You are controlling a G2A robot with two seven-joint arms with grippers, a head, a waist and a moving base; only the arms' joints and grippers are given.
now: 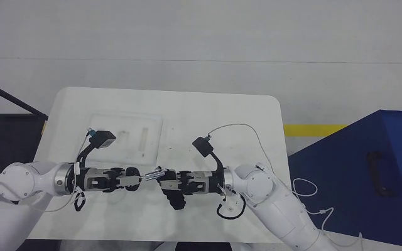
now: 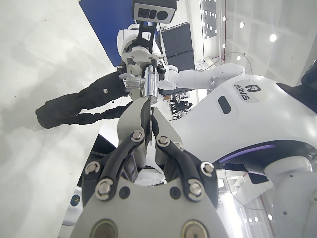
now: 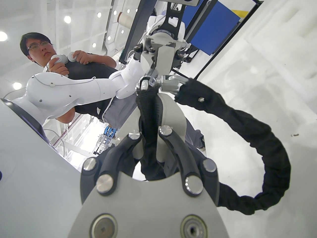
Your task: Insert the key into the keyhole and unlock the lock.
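Note:
A cable lock with a silver cylinder [image 2: 151, 85] and a black fabric-covered cable loop [image 2: 79, 107] is held above the table. My right gripper [image 3: 148, 95] is shut on the cable's black end beside the cylinder [image 3: 171, 85]; the loop [image 3: 270, 149] hangs free above the table. Facing it, my left gripper [image 2: 148, 105] is shut on the key [image 2: 148, 121], whose dark head sits between the fingers. The key's tip meets the cylinder's end face; how deep it goes is hidden. In the top view both grippers meet at mid-table, left gripper [image 1: 143, 178] against right gripper [image 1: 166, 182].
A white foam tray [image 1: 125, 135] with shallow recesses lies on the white table [image 1: 251, 125] behind the left arm. A blue panel [image 1: 352, 157] stands off the table's right side. The cable loop [image 1: 174, 199] droops near the table's front edge.

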